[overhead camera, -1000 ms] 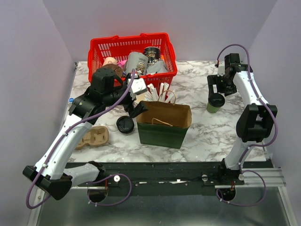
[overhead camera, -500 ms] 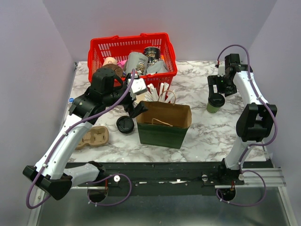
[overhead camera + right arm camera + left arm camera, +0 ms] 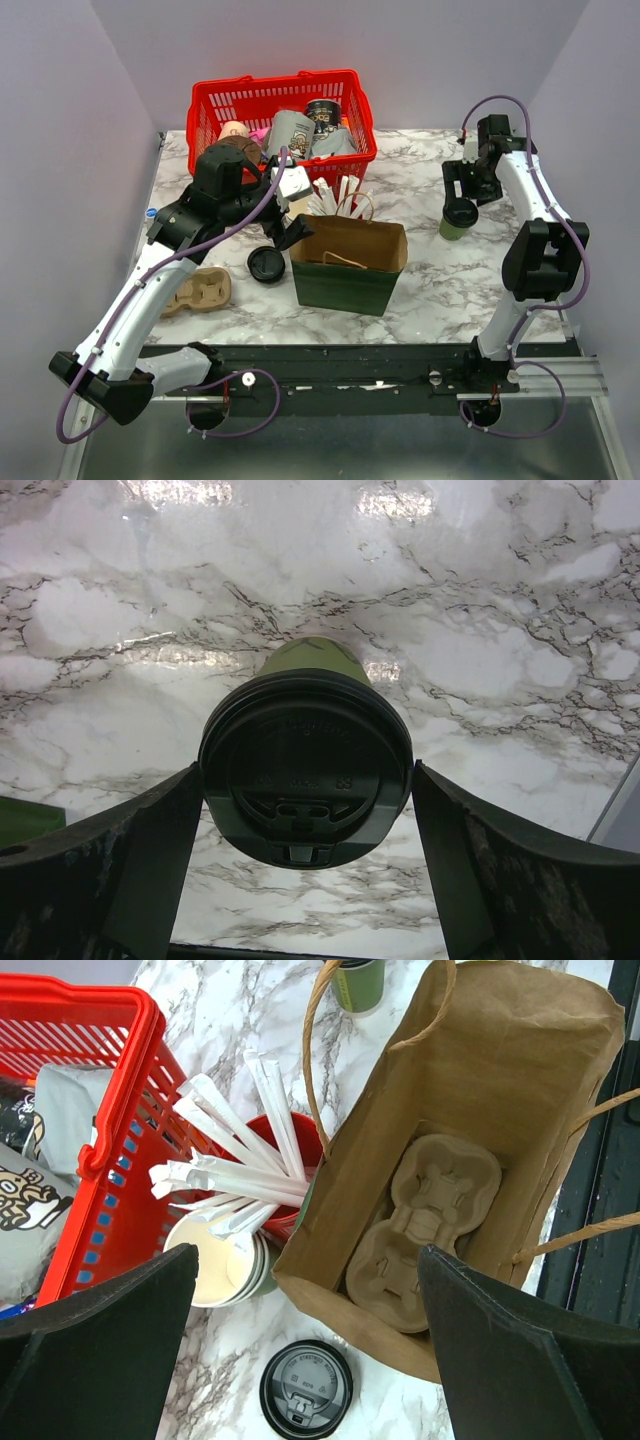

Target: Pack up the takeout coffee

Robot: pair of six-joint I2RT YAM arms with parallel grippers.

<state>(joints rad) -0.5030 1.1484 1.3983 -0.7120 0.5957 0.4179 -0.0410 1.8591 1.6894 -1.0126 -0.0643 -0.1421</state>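
Observation:
The takeout coffee [image 3: 459, 217], an olive-green cup with a black lid [image 3: 305, 765], stands upright on the marble table at the right. My right gripper [image 3: 464, 192] is open and straddles it. In the right wrist view its fingers [image 3: 150, 860] stand close on either side of the lid, the right gripper [image 3: 305, 780] centred on the cup. The brown paper bag [image 3: 350, 262] stands open mid-table with a pulp cup carrier [image 3: 425, 1215] on its bottom. My left gripper [image 3: 308, 1260] hovers open over the bag's left rim, holding nothing.
A loose black lid [image 3: 306, 1388] lies left of the bag. A red cup of white sticks [image 3: 290, 1160] and a stack of lidless cups [image 3: 215, 1265] stand behind it. The red basket [image 3: 280, 100] fills the back left. A second carrier [image 3: 200, 290] lies front left.
My right gripper has narrowed slightly at the coffee cup. The left arm, the bag and the cup have not moved.

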